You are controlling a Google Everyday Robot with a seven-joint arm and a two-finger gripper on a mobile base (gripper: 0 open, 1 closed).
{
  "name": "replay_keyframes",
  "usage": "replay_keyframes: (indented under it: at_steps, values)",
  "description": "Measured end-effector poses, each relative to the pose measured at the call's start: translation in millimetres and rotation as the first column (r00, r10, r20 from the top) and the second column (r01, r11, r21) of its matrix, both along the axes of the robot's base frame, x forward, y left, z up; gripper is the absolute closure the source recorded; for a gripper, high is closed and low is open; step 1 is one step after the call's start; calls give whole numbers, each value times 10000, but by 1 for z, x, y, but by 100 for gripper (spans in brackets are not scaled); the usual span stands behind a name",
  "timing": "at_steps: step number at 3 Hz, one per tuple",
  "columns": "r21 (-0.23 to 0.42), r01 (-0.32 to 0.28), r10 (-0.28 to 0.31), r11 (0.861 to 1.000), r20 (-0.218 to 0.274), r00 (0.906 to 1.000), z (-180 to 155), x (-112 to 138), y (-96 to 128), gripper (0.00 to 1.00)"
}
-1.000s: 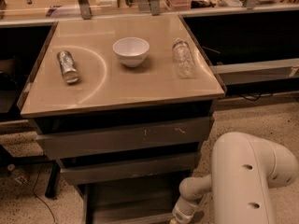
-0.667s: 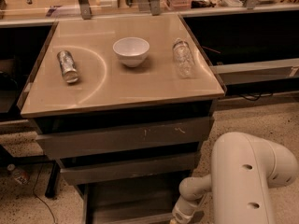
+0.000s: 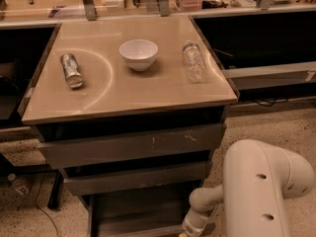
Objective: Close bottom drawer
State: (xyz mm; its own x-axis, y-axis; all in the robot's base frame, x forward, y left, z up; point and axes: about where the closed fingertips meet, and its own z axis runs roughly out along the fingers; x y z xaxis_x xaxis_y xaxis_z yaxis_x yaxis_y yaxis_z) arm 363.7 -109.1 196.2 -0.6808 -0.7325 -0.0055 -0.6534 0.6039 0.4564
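Observation:
The bottom drawer (image 3: pixel 136 212) is the lowest of three grey drawers in the cabinet and stands pulled out, its shallow tray open to view down to the picture's bottom edge. The middle drawer (image 3: pixel 133 177) and the wide top drawer (image 3: pixel 131 145) with white scratches sit above it. My white arm (image 3: pixel 256 186) bends down at the right of the cabinet. My gripper (image 3: pixel 189 229) is at the drawer's front right corner, cut off by the bottom edge.
On the tan cabinet top (image 3: pixel 123 90) lie a metal can (image 3: pixel 72 70) at the left, a white bowl (image 3: pixel 138 54) in the middle and a clear plastic bottle (image 3: pixel 193 61) at the right. Dark shelving flanks the cabinet. A cable (image 3: pixel 34 201) runs over the speckled floor at the left.

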Motion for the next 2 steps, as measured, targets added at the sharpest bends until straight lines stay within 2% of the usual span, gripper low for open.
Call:
replay_keyframes:
  at_steps: [1, 2]
  values:
    - [0, 0, 0, 10000, -1, 10000, 0, 0, 0, 0]
    - [0, 0, 0, 10000, -1, 10000, 0, 0, 0, 0]
